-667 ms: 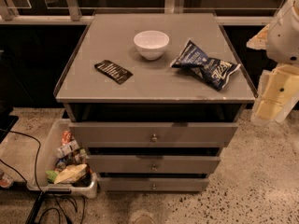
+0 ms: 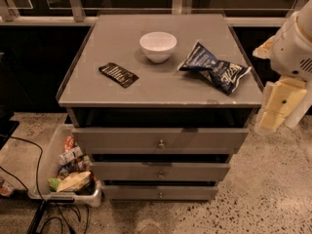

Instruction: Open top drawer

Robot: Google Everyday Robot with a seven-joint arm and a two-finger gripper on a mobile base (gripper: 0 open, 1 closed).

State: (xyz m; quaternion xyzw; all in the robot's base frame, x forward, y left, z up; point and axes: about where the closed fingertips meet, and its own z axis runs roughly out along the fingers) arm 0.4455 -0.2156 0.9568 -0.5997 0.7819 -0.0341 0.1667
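Observation:
The top drawer (image 2: 122,139) is the widest of three matte grey drawers in a low cabinet, with a small round metal knob (image 2: 161,144) at its centre. A dark gap shows between its front and the cabinet top. My gripper (image 2: 277,107), cream-coloured, hangs off the cabinet's right front corner, higher than the cabinet top and well right of the knob. It touches nothing.
On the cabinet top (image 2: 161,84) are a white bowl (image 2: 158,46), a dark blue snack bag (image 2: 214,68) and a black flat packet (image 2: 118,74). Two narrower drawers (image 2: 122,171) sit below. A white bin of snacks (image 2: 68,172) and cables (image 2: 39,213) lie on the floor at left.
My gripper has shifted slightly down and to the left beside the cabinet. The drawers and the things on top have not moved.

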